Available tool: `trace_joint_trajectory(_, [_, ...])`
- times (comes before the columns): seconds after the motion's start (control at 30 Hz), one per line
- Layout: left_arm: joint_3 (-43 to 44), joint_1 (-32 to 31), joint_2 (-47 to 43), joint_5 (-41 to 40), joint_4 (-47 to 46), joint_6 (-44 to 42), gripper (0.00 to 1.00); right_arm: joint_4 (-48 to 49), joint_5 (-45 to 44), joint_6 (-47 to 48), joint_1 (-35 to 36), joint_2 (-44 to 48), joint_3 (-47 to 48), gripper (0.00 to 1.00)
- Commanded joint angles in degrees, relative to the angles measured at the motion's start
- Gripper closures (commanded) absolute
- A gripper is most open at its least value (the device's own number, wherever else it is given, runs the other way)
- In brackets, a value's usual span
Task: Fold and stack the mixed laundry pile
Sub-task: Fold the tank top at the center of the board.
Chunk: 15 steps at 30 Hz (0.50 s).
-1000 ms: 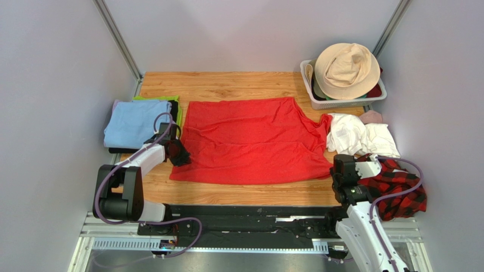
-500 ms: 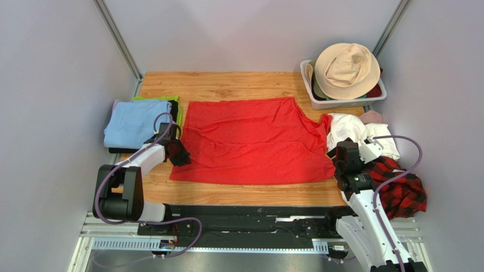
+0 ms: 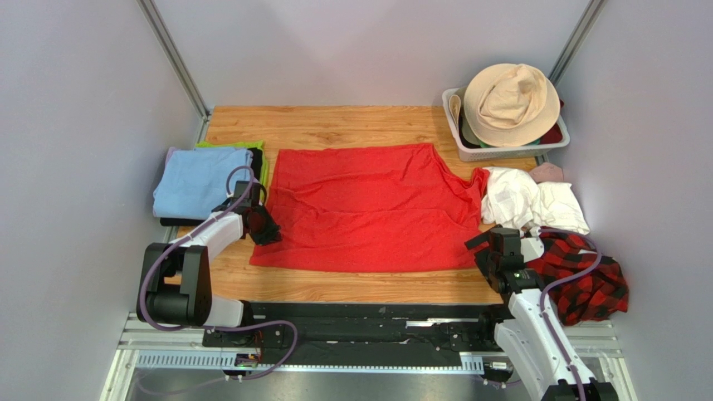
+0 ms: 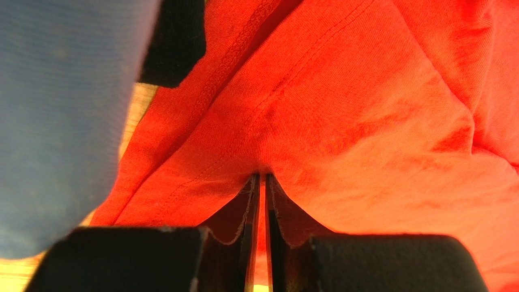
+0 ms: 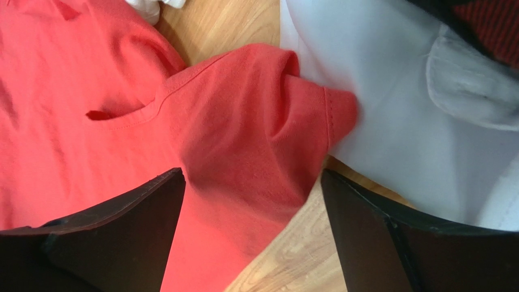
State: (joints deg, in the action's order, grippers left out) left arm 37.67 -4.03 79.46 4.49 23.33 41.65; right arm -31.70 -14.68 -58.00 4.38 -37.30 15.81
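Change sits with the right gripper (image 5: pixel 251 176). A second ago it was pinched shut over by the red-and-black plaid shirt (image 3: pixel 590 280). Now its jaws stand wide apart and the arm has swung in to the near right corner of the red T-shirt (image 3: pixel 368 209). From its wrist camera, a bunched fold of red fabric lies between the open fingers without being held, touching the white cloths (image 3: pixel 527 200) on its right. It may be a sleeve, though the close view does not settle that. The left gripper (image 4: pixel 260 182) has not moved and stays clamped on the shirt's left edge, a thin ridge of red cloth caught between its fingers beside the light blue cloth (image 3: pixel 197 180). I read this as the right arm lining up for a fresh grip, so that both arms can start the fold. The T-shirt lies spread across the middle of the table (image 3: pixel 335 125), mostly flat with shallow wrinkles and not yet folded. The rest of the pile waits crumpled at the right, a small pink piece (image 3: pixel 548 171) behind the white cloths.
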Motion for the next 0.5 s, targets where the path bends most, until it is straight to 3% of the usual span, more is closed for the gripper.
trace_joint_trajectory(0.0, [0.2, 0.7, -0.3, -2.0, 0.5, -0.7, 0.84, 8.0, 3.9, -3.4, -2.5, -3.8, -2.1, 0.09])
trace_joint_trajectory(0.3, [-0.1, 1.7, -0.3, -1.4, 0.3, -0.5, 0.84, 17.6, -4.8, -3.3, -7.6, -4.0, -4.4, 0.12])
trace_joint_trajectory(0.4, [-0.2, 1.7, -0.4, -1.2, 0.1, -0.5, 0.84, 23.2, -3.2, -3.4, -11.7, -3.7, -7.1, 0.23])
trace_joint_trajectory(0.47, [-0.2, 1.7, -0.4, -1.2, 0.1, -0.5, 0.83, 27.1, -1.2, -4.7, -14.0, -3.9, -8.6, 0.24])
